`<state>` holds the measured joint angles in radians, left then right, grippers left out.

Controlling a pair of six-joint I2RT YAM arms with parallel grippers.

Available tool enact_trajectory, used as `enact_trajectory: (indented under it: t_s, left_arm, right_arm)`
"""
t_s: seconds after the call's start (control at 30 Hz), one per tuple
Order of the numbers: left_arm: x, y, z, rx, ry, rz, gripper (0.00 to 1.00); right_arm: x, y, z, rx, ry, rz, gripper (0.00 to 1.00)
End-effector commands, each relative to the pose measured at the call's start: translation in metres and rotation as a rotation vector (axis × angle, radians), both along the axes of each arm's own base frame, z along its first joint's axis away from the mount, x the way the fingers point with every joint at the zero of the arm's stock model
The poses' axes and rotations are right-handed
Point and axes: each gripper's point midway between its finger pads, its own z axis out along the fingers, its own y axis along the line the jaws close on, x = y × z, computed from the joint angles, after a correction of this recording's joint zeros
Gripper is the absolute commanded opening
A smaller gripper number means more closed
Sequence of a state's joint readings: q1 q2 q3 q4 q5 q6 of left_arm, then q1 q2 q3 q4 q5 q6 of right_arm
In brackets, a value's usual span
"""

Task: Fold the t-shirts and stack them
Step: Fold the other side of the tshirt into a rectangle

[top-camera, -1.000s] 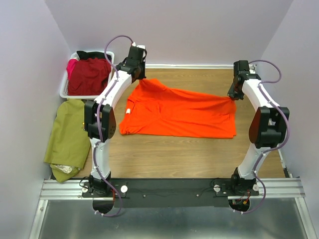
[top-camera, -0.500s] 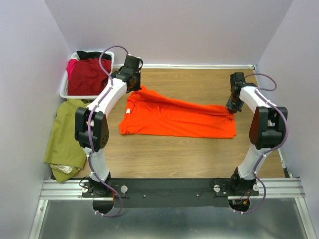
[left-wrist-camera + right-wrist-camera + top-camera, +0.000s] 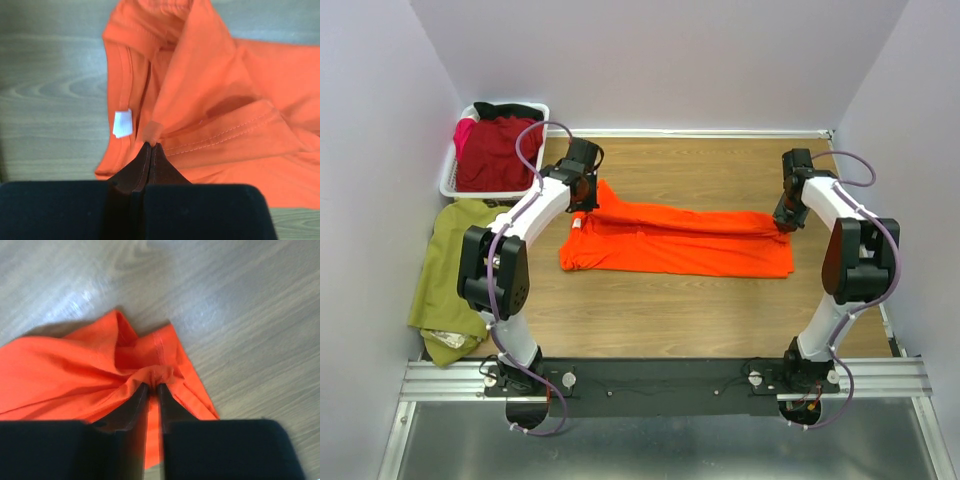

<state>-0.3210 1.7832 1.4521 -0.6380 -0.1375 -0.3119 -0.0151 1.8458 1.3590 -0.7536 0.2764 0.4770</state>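
Wood-grain counter (image 3: 720,300), pale lilac walls. Left end effector (image 3: 151,146) clenched on a fold of the orange t-shirt (image 3: 690,245) near its collar. Right end effector (image 3: 153,386) at the hem corner, fingers a slit apart, cloth bunched at the tips; cannot tell if it grips. Shirt lies lengthwise mid-counter. Dark red t-shirt (image 3: 495,155) in white basket (image 3: 447,185), far left.
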Motion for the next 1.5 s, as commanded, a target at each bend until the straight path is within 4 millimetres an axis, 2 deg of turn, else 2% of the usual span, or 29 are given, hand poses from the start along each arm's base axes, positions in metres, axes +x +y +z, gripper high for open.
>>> enact_trajectory:
  t_s: [0.0,0.07,0.2,0.3,0.4,0.43,0.53,0.67,0.9,1.07,1.23,1.37,1.47]
  left_arm:
    - [-0.028,-0.002,-0.01,-0.019,0.062,0.025,0.0]
    - [-0.04,-0.001,-0.023,-0.021,0.107,0.041,0.0]
    - [-0.058,0.005,-0.043,0.006,0.186,0.105,0.02]
    - [-0.064,0.015,-0.052,0.058,0.218,0.168,0.13]
    - [-0.065,0.019,-0.051,0.084,0.225,0.2,0.23]
    - [-0.062,0.021,-0.047,0.092,0.209,0.21,0.26]
    - [-0.053,0.024,-0.032,0.098,0.16,0.238,0.26]
    - [-0.04,0.022,-0.013,0.083,0.104,0.252,0.26]
    - [-0.02,0.02,0.006,0.083,0.038,0.259,0.26]
    - [-0.003,0.005,0.007,0.033,0.025,0.227,0.26]
    - [0.015,-0.011,-0.005,-0.004,0.038,0.19,0.25]
    - [0.021,-0.017,-0.019,-0.006,0.069,0.171,0.25]
    - [0.022,-0.018,-0.033,0.003,0.101,0.166,0.24]
  right_arm:
    - [-0.03,0.003,0.002,0.028,0.049,-0.01,0.32]
    - [-0.046,0.004,-0.003,0.032,0.09,-0.018,0.42]
    - [-0.063,0.003,-0.001,0.025,0.106,-0.04,0.48]
    - [-0.062,0.0,0.006,0.006,0.088,-0.053,0.49]
    - [-0.056,-0.006,0.015,-0.021,0.065,-0.074,0.49]
    - [-0.05,-0.007,0.022,-0.024,0.04,-0.079,0.49]
    - [-0.039,-0.01,0.037,-0.039,-0.013,-0.09,0.49]
    - [-0.022,-0.013,0.045,-0.052,-0.047,-0.093,0.49]
    - [0.013,-0.012,0.037,-0.044,-0.075,-0.083,0.48]
    - [0.029,-0.001,0.005,0.013,-0.029,-0.047,0.46]
    - [0.025,0.01,-0.01,0.074,0.002,-0.026,0.44]
    - [0.008,0.015,-0.011,0.1,0.021,-0.017,0.43]
    - [-0.002,0.02,-0.001,0.12,0.002,-0.003,0.43]
